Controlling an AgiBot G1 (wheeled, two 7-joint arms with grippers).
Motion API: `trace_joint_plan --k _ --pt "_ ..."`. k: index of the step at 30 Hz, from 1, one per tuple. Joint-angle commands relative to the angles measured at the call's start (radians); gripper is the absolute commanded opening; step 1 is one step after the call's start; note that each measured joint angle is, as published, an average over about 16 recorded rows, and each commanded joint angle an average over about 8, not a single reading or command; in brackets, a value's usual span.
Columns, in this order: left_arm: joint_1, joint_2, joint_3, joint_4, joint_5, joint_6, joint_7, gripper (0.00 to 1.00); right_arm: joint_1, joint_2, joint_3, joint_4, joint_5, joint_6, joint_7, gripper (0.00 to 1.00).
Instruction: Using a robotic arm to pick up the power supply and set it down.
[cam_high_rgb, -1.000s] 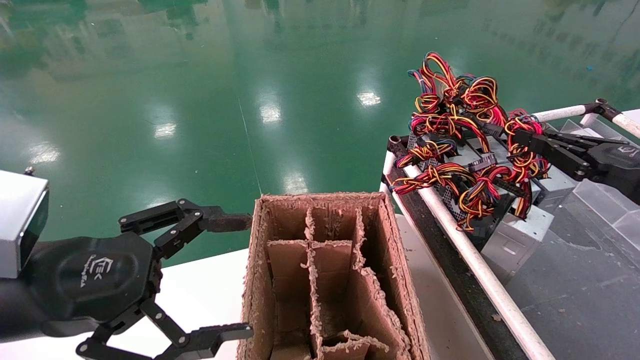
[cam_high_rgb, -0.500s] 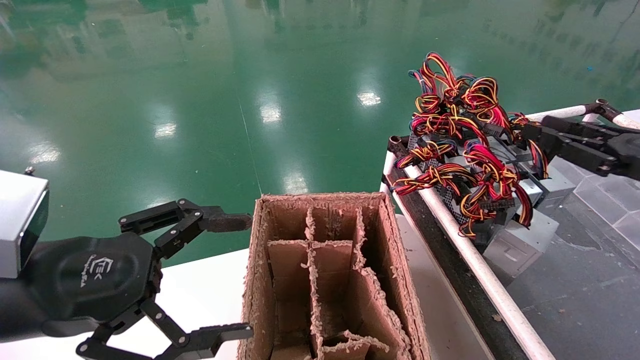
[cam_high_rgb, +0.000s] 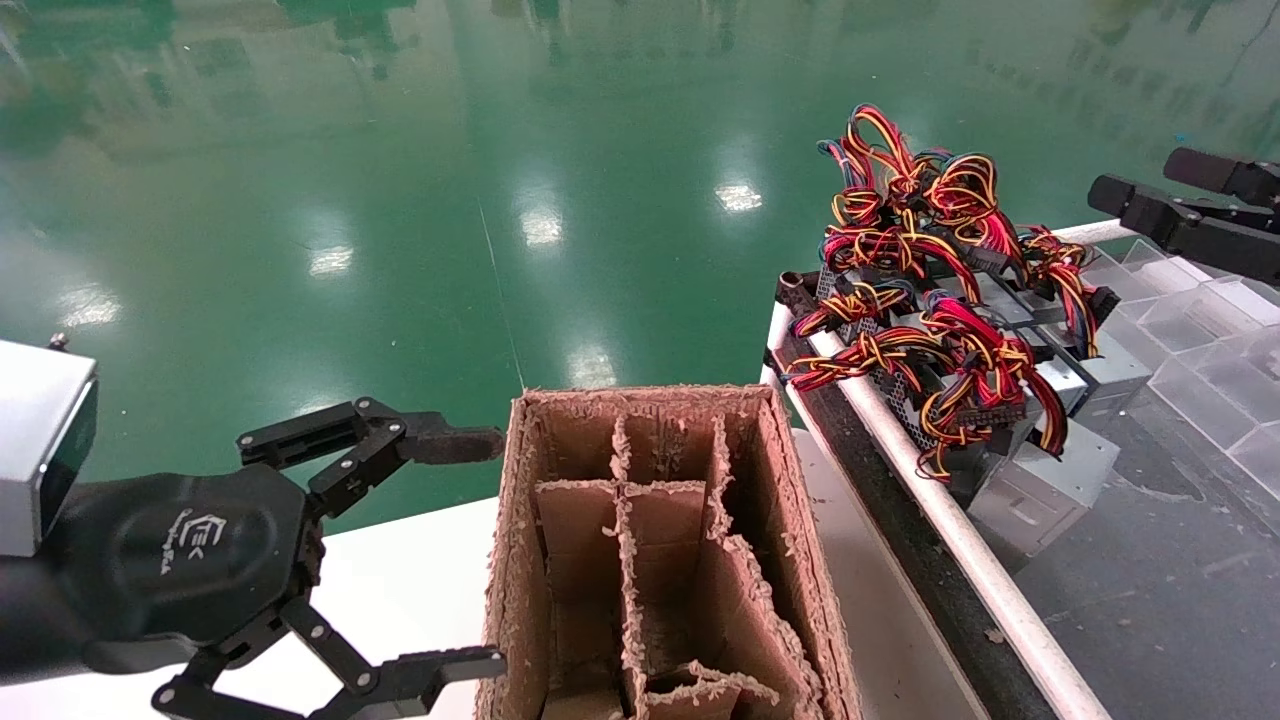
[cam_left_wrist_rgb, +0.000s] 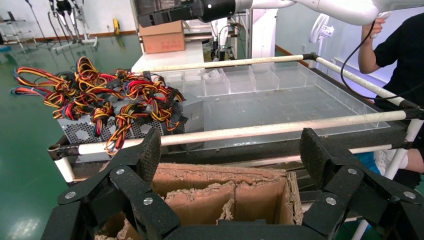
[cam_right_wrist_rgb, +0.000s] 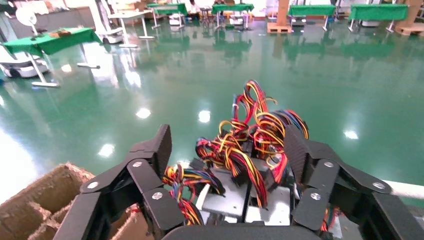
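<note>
Green floor, right hand (cam_high_rgb: 1135, 178) open, above power supply (cam_high_rgb: 1040, 470)

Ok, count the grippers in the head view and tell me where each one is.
2. The left gripper is open at the lower left, beside the cardboard box. The right gripper is open at the upper right, raised beside the wires, not touching them.

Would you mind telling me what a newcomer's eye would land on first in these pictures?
First, the red, yellow and black wires heaped over the grey power supplies on the cart at the right. Next, the frayed cardboard divider box front and centre, with the open left gripper beside it.
</note>
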Motion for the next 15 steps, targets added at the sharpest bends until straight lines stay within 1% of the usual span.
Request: trace_joint_plan --k 1,15 --pt "0.001 0.001 -0.004 0.0 0.003 0.001 -0.002 1.0 0.0 -0.004 0.004 0.003 0.003 -0.005 -0.004 1.0" --pt "0.001 0.001 -0.003 0.0 0.002 0.002 -0.001 1.0 -0.042 -0.033 0.022 0.094 0.025 -0.112 -0.032 1.0"
